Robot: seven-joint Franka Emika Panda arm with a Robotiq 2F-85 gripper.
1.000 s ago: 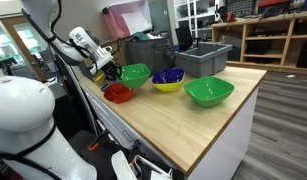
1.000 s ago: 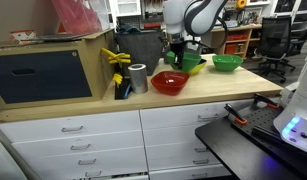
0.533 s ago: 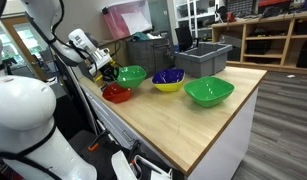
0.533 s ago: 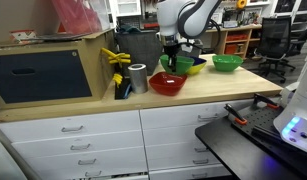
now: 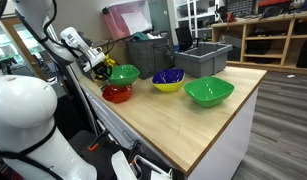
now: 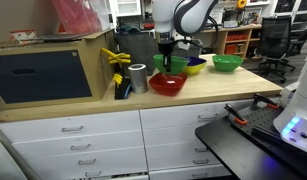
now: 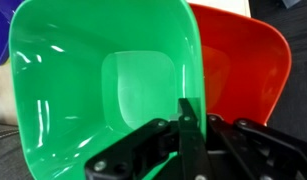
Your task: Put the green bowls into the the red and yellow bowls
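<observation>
End effector (image 7: pixel 191 108) pinches one green bowl (image 7: pixel 103 80) over the red bowl (image 7: pixel 248 70); another green bowl (image 5: pixel 209 92), one yellow bowl (image 5: pixel 168 79) nearby.

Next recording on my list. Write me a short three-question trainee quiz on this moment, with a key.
1. True or false: the gripper is shut on the rim of the held green bowl.
2. In the wrist view, what shows just beyond the held bowl's rim? A a white mug; B the red bowl; C a blue plate.
3. How many green bowls stand on the table free of the gripper?
Key: 1 true; 2 B; 3 one, the second green bowl.
</observation>
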